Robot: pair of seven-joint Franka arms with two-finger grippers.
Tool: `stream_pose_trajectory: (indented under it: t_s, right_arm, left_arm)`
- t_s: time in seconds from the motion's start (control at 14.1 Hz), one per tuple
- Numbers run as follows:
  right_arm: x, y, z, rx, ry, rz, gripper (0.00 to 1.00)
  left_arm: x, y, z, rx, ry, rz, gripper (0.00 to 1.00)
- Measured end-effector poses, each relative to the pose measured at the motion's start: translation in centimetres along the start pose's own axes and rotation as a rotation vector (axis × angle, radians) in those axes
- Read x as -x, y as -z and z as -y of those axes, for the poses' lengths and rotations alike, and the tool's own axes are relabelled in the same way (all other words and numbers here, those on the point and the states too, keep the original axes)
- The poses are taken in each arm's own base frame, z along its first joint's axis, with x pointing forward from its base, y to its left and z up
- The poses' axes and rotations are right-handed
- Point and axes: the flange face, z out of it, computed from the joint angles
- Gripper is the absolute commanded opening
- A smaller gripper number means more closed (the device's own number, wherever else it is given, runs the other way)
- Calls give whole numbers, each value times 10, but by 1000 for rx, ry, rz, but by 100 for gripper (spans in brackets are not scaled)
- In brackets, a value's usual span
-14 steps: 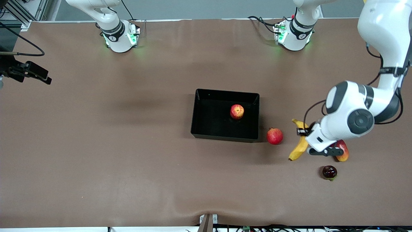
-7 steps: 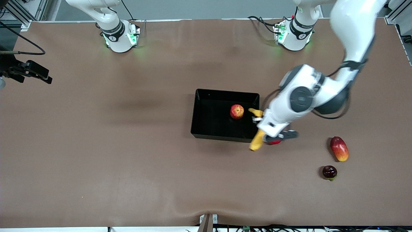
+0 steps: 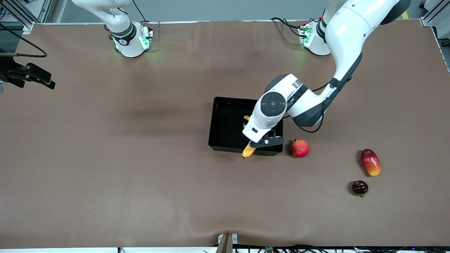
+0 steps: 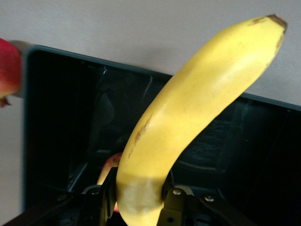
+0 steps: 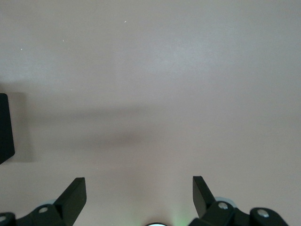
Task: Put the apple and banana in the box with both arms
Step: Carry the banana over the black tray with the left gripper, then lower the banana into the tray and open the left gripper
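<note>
A wide counter covered in smooth matte brown sheeting fills the scene, softly lit, with faint shadows. At twelve o'clock a grey wall band runs; metal framing stands at one o'clock.

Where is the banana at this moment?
The banana is in the air, clamped in the left gripper over the box, above its wall nearer the front camera.

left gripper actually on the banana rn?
Touching. The left wrist view shows the left gripper with both fingers pressed against the banana near its end, held over the box.
</note>
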Motion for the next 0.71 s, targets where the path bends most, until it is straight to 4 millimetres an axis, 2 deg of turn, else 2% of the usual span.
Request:
stream_pose_trajectory:
  t_s: [0.14,0.71]
  right_arm:
    - [-1,-1,1,0,1,3,100]
    - [-2,-4,-2,-2,-4,12,100]
  left_arm:
    - [4,-13,-8,0,-9,0,0]
    - [35,-28,-48,-20,-23,-38,0]
